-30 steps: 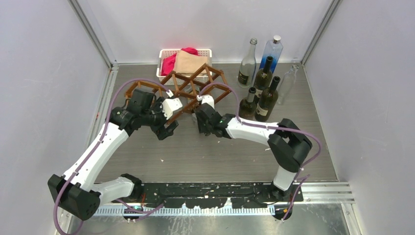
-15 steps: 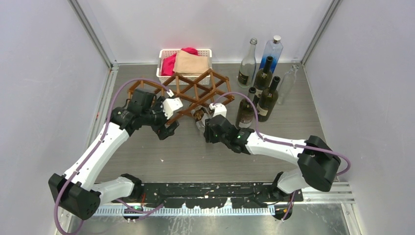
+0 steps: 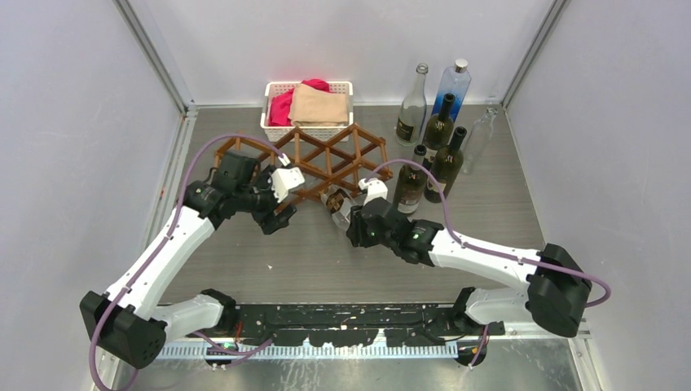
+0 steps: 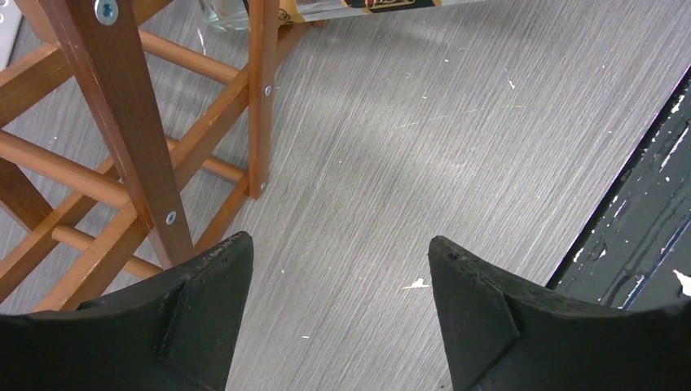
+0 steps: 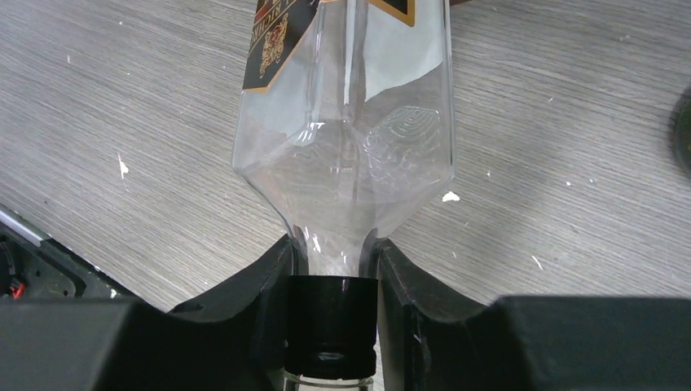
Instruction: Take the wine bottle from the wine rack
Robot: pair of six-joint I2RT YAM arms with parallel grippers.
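The brown wooden wine rack [image 3: 329, 155] stands at the middle back of the table. Its slats also show at the left of the left wrist view [image 4: 130, 122]. A clear wine bottle [image 3: 336, 201] with a dark label and black cap lies nearly level, its base end by the rack's front slats. My right gripper [image 3: 356, 225] is shut on its neck. In the right wrist view the fingers [image 5: 265, 285] clamp the neck just above the cap, with the bottle [image 5: 346, 138] over the table. My left gripper [image 3: 273, 218] is open and empty [image 4: 338, 252] beside the rack's front left corner.
A white basket [image 3: 269, 88] of red and tan cloths stands behind the rack. Several upright bottles [image 3: 444, 167] stand at the back right, close to the right arm's cable. Grey walls enclose the table. The black base rail [image 4: 644, 220] runs along the near edge.
My right arm has drawn back toward the near edge with the clear bottle, sliding it out of the rack's cell. The rack has shifted and settled. The left gripper has barely moved.
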